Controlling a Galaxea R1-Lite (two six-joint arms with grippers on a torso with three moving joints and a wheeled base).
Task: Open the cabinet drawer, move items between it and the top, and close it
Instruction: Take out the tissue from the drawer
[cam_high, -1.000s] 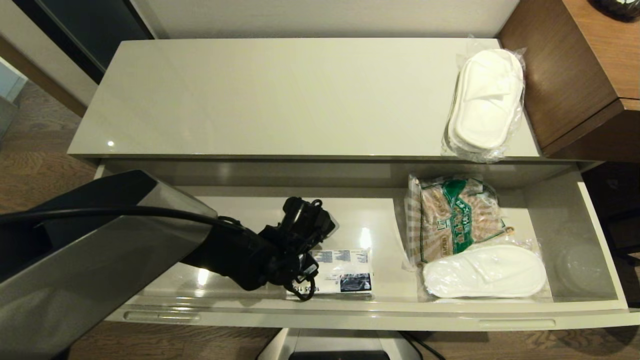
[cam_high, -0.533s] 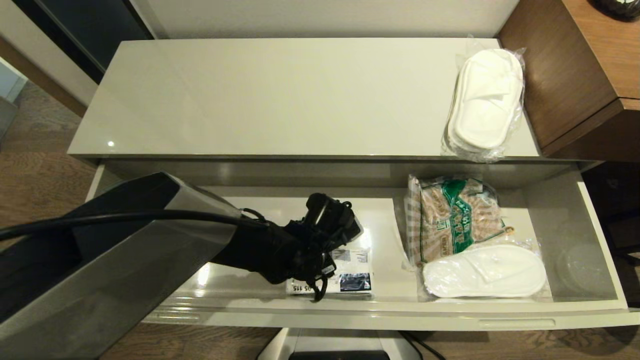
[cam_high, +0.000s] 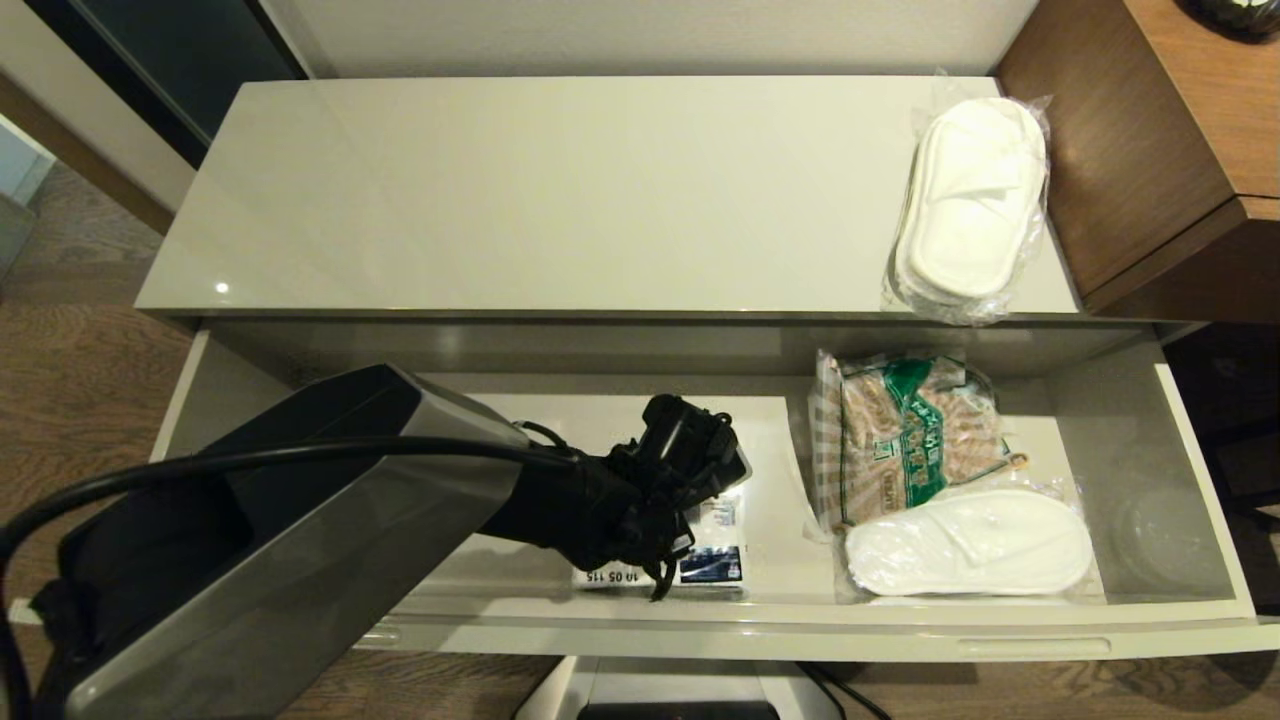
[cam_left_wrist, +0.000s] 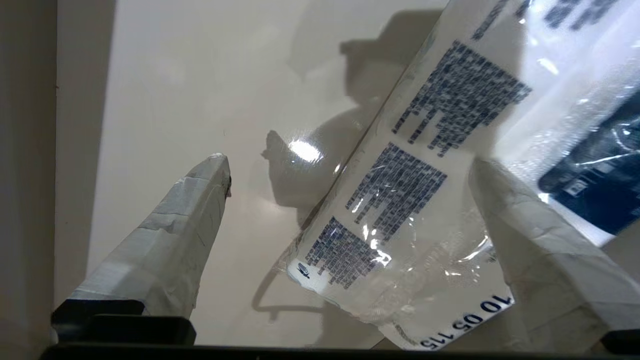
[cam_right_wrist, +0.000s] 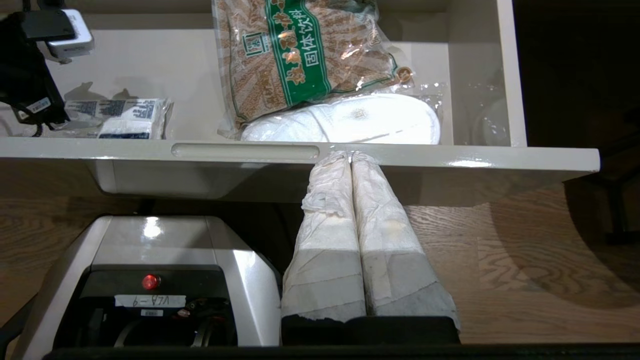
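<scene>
drawer: cabinet drawer (cam_high: 1180, 440) is standing pulled open, filling the lower half of the head view, long axis running left-right.
tissue pack: tissue pack (cam_high: 700, 560) is lying flat on the drawer floor at lower centre, near the front rim, long axis left-right; "10 05 115" strip is facing the front edge.
left gripper: left gripper (cam_left_wrist: 350, 170) is hanging released just above the tissue pack, fingers (cam_left_wrist: 175, 240) spread wide; one is sitting over bare drawer floor, the other over the pack. Contact: can't tell.
right gripper: right gripper (cam_right_wrist: 351, 160) is parked below the drawer front, fingers clenched together on nothing.
slippers in drawer: wrapped slippers (cam_high: 968, 545) are lying at lower right, long axis left-right, overlapping the snack bag (cam_high: 905, 435).
slippers on top: second wrapped pair (cam_high: 972, 200) is lying at the right end of the top (cam_high: 560, 190), long axis running front-to-back.
hidden: the arm is covering the pack's back left part and the drawer's left front corner in the head view; the left wrist view is cutting the pack off at the frame edge.
</scene>
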